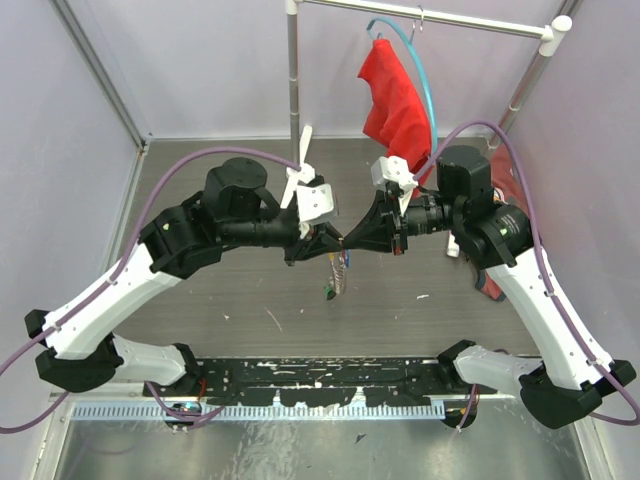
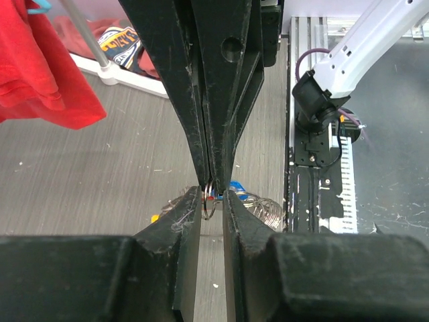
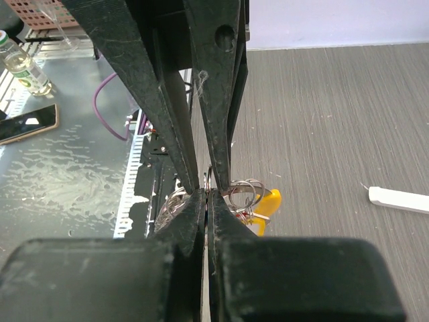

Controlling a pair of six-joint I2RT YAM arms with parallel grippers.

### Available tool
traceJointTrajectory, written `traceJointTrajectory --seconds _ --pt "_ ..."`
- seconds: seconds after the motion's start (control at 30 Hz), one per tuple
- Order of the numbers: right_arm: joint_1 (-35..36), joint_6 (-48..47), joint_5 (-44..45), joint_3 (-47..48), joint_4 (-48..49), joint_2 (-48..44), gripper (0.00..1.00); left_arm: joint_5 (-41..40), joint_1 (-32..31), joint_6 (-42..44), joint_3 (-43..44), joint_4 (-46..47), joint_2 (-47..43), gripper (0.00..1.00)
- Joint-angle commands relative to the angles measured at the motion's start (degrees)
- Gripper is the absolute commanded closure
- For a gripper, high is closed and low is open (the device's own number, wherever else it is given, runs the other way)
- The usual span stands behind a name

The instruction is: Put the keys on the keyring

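Counting the grippers, how many are there, and where? asks the first voice.

Two, answers the second. The left gripper [image 2: 212, 201] and the right gripper [image 3: 205, 194] meet tip to tip above the middle of the bench [image 1: 200, 310], about midway between its left and right edges.

First: And their fingers?

Second: The right pair is pressed together on the grey wire of the keyring [image 2: 207, 213]. The left pair stands a narrow gap apart with that wire inside the gap. I cannot tell whether its pads press on it.

First: The keys?

Second: The keys [image 1: 338, 272] hang in one bunch just below the meeting tips, off the surface. I make out one blue head [image 2: 233, 187], one green head and one yellow tag [image 3: 269, 201]. The rest is a tangle of small split rings [image 3: 245, 193], too tight to count.

First: Anything holding something?

Second: One rack [image 1: 293, 80] at the far edge carries one light-blue hanger [image 1: 425, 80] toward the far right corner, with one red cloth [image 1: 393, 100] on it. Off the bench, one reddish mesh basket [image 3: 30, 10] shows beside one bottle [image 3: 23, 64]; what the basket holds is cut off.
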Motion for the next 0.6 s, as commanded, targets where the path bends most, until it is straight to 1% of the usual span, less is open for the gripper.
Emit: traceJointTrajectory --seconds 0.0,0.23,0.3,0.4,0.57 --pt "0.3 -0.1 -2.3 2.4 3.1 -0.1 0.99 1.1 0.1 0.5 1.8 -0.3 1.1 0.75" --pt "0.3 -0.6 -1.6 2.3 2.5 0.1 0.99 1.2 0.1 0.5 2.4 -0.1 1.2 0.75" --pt "0.3 -1.5 -0.8 2.5 1.5 0.4 0.99 1.0 0.1 0.5 2.7 -0.3 1.0 0.70" --pt "0.3 -2.7 -0.1 2.8 0.1 0.7 0.99 0.5 0.1 0.5 2.8 -0.3 0.7 0.68" --pt "0.3 -3.0 0.0 3.1 -0.1 0.8 0.99 0.2 0.1 0.7 2.8 -0.6 0.6 0.69"
